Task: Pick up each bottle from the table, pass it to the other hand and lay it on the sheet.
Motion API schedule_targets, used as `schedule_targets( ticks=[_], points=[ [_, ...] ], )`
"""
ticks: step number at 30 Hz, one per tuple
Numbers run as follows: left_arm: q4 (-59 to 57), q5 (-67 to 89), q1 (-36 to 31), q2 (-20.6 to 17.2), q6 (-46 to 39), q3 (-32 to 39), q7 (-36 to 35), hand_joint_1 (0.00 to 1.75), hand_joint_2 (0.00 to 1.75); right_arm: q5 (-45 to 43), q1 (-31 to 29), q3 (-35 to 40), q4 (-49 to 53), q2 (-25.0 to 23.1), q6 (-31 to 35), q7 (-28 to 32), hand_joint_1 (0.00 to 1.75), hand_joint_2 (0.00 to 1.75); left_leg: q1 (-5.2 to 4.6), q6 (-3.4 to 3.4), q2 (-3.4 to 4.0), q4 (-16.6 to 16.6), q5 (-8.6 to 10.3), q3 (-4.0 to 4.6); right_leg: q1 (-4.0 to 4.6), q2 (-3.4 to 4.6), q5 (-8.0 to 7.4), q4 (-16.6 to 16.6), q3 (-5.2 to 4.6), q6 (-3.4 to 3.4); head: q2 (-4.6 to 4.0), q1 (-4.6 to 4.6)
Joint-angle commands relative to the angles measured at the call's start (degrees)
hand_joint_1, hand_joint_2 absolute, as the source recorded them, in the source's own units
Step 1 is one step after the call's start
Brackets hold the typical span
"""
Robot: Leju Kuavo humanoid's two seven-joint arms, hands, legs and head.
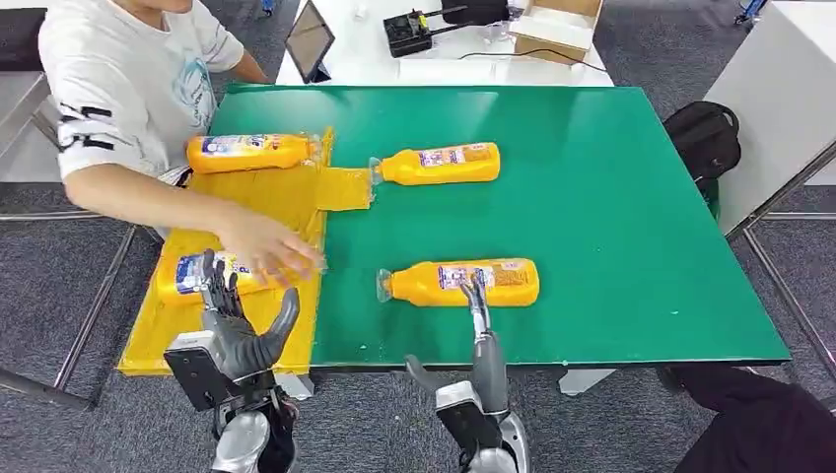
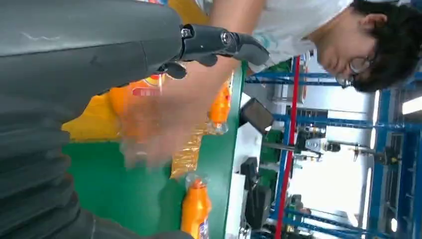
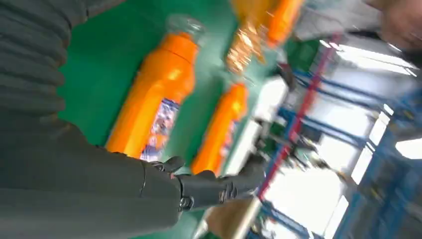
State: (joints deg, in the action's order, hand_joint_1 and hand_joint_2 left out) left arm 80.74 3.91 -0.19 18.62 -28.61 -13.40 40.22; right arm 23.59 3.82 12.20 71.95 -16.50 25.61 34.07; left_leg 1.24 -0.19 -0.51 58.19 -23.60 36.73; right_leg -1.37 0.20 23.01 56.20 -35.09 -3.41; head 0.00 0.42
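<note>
The green counter (image 1: 592,197) carries two orange bottles lying on their sides, caps toward the yellow sheet (image 1: 256,197). The near bottle (image 1: 461,282) lies toward the front edge; the far bottle (image 1: 441,164) lies farther back, its cap touching or just beside a yellow flap of the sheet. The sheet covers the counter's left end.

Two more bottles lie on the sheet. The rear sheet bottle (image 1: 251,152) is fully visible. The front sheet bottle (image 1: 192,274) is partly hidden by a person's hand (image 1: 268,246), which is motion-blurred, so it cannot be told whether that hand touches the bottle.

The left robot hand (image 1: 237,330) is raised over the front part of the sheet, fingers apart and holding nothing; its fingertips overlap the front sheet bottle in the head view, and contact cannot be confirmed. In the left wrist view the robot hand's cover blocks much of the frame and the person's forearm is a blur.

The right robot hand (image 1: 480,355) is at the counter's front edge, fingers extended and spread, nothing in it. Its fingers (image 1: 477,294) overlap the near bottle's label; the right wrist view is blurred and does not settle whether they touch.

A tablet (image 1: 309,41) and an open cardboard box (image 1: 555,28), cut off by the frame, sit on the white desk behind.
</note>
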Motion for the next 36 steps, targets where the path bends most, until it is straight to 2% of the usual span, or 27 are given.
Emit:
schedule_targets(
  ticks=[1,4,7,10,13,14,19,23,27,31,36],
  points=[
    [-4.01,0.25,0.54,1.27,0.08,-0.40,-0.22,0.00,1.75,0.71,-2.06,-2.14,-5.56,2.59,-0.60,-1.12,0.00,1.75,0.00,0.09,0.02,-0.10,-0.12,-0.35,0.04,-0.04,0.10,-0.14,0.38,0.14,0.00,0.00],
    [-4.01,0.25,0.54,1.27,0.08,-0.40,-0.22,0.00,1.75,0.71,-2.06,-2.14,-5.56,2.59,-0.60,-1.12,0.00,1.75,-0.01,0.06,0.02,-0.08,-0.07,-0.20,0.02,-0.03,0.05,-0.09,0.21,0.09,0.00,-0.02],
    [-4.10,1.10,0.46,0.59,-0.54,-1.24,-0.22,0.00,1.75,7.44,-3.71,-2.74,-6.60,6.32,-1.98,-7.03,0.00,1.75,0.00,0.10,0.03,-0.10,-0.15,-0.45,0.06,-0.04,0.12,-0.15,0.48,0.16,0.00,0.00],
    [-5.10,1.39,-0.06,0.16,0.25,-1.56,-0.22,0.00,1.75,12.54,-7.27,-5.96,-6.43,11.31,-2.59,-11.47,0.00,1.75,-0.03,0.14,0.00,-0.12,-0.10,-0.41,0.02,-0.08,0.07,-0.19,0.45,0.11,0.00,-0.02],
    [-6.42,1.71,-0.83,0.23,0.87,-2.01,-0.22,0.00,1.75,14.96,-11.85,-8.25,-8.27,13.49,-5.34,-14.12,0.00,1.75,-0.07,0.12,-0.01,-0.08,-0.01,-0.17,-0.04,-0.03,0.00,-0.12,0.21,0.05,0.00,-0.02],
    [-6.91,1.84,-1.20,0.29,0.91,-2.25,-0.22,0.00,1.75,15.79,-13.86,-8.95,-9.41,14.14,-6.53,-14.80,0.00,1.75,-0.06,0.17,0.08,-0.07,-0.09,-0.34,-0.01,0.03,0.02,-0.15,0.38,0.10,0.00,0.00],
    [-8.48,2.21,-2.33,0.05,0.55,-2.85,-0.22,0.00,1.75,21.03,-20.54,-8.39,-15.15,15.24,-10.12,-17.68,0.00,1.75,-0.12,0.18,0.11,-0.04,-0.05,-0.35,-0.09,0.05,-0.02,-0.09,0.36,0.10,0.00,-0.02],
    [-9.70,2.44,-3.07,0.35,1.09,-3.15,-0.22,0.00,1.75,23.02,-24.06,-7.76,-19.66,14.73,-9.92,-18.18,0.00,1.75,-0.08,0.19,0.12,-0.04,-0.01,-0.35,-0.05,0.05,-0.02,-0.10,0.35,0.09,0.00,-0.04],
    [-10.40,2.65,-3.45,0.44,0.87,-3.40,-0.22,0.00,1.75,24.20,-25.02,-7.00,-21.26,14.19,-9.78,-18.66,0.00,1.75,-0.06,0.23,0.11,-0.03,-0.10,-0.53,0.00,0.02,0.06,-0.10,0.54,0.14,0.00,-0.02],
    [-11.23,2.48,-3.80,0.56,1.41,-3.43,-0.22,0.00,1.75,24.97,-25.90,-6.56,-23.96,14.14,-10.64,-19.71,0.00,1.75,-0.04,0.20,0.05,-0.01,0.00,-0.30,0.00,0.00,-0.01,-0.08,0.34,0.06,0.00,-0.04],
    [-12.11,1.56,-5.13,0.43,1.93,-1.79,-0.22,0.00,1.75,26.02,-30.28,-5.53,-35.49,14.91,-14.66,-20.96,0.00,1.75,-0.05,0.19,0.06,0.00,0.03,-0.24,-0.01,0.02,-0.05,-0.06,0.28,0.05,0.00,-0.02]
  ],
)
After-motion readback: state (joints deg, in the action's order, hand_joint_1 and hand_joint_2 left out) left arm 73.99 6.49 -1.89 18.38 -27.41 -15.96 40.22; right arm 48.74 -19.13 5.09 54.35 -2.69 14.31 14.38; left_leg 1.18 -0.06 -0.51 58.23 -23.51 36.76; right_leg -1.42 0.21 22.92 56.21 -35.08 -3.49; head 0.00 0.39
